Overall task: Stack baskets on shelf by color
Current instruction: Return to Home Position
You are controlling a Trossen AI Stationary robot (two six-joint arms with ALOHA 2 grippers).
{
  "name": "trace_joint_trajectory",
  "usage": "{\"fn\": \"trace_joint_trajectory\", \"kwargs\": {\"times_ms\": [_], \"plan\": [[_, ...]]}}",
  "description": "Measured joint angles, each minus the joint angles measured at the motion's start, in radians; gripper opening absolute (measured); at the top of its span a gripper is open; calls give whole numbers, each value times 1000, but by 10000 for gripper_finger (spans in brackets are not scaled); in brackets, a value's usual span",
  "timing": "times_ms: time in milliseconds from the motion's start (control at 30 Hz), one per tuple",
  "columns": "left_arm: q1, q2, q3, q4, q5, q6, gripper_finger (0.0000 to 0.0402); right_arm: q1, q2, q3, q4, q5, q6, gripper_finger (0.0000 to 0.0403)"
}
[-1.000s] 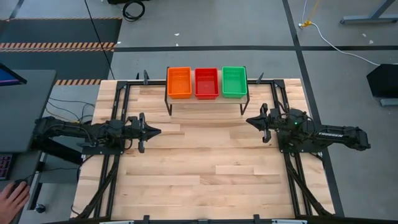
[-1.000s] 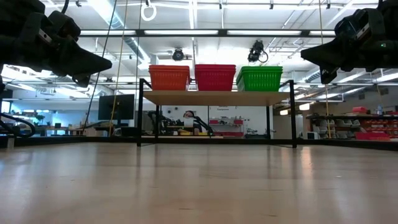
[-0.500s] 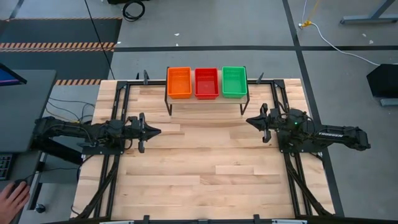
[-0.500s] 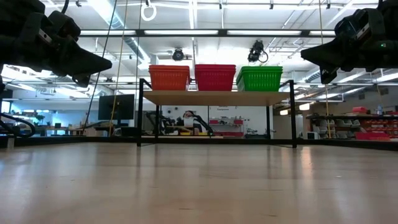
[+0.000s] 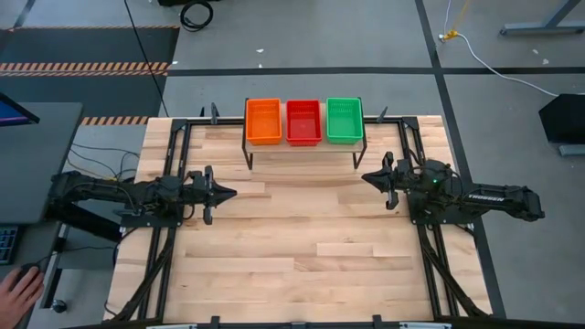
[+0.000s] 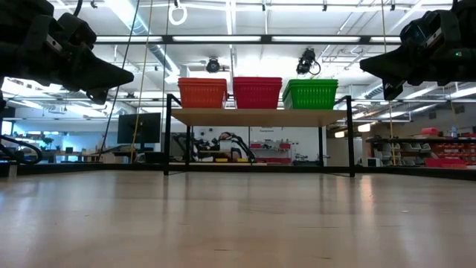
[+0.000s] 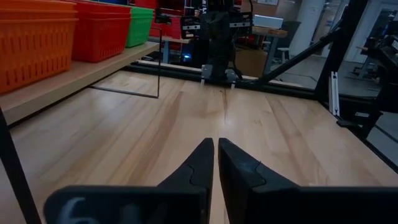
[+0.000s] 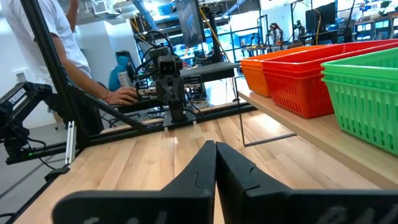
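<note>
The shelf [image 5: 303,149] stands at the table's far edge on thin black legs [image 6: 168,134]. On its wood top sit an orange stack of baskets [image 5: 263,121], a red stack [image 5: 303,122] and a green stack [image 5: 345,120], side by side; in the low view they show as orange [image 6: 202,92], red [image 6: 257,91] and green [image 6: 309,94]. My left gripper [image 5: 232,193] hovers shut over the table's left side, pointing right. My right gripper [image 5: 365,177] hovers shut over the right side, pointing left. Both are well short of the shelf and hold nothing.
Bare plank tabletop [image 5: 302,238] lies between the two arms and in front of the shelf. Black frame rails [image 5: 169,247] run along both sides of the table. A person's hand [image 5: 18,291] rests near the picture's lower left, off the table; a person [image 8: 59,43] stands beyond the left arm.
</note>
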Motion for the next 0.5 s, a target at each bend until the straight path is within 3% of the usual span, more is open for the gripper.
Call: {"fn": "trace_joint_trajectory", "kwargs": {"times_ms": [500], "plan": [[0,0,0,0,0,0,23,0,0,0,0,0,0,14]]}}
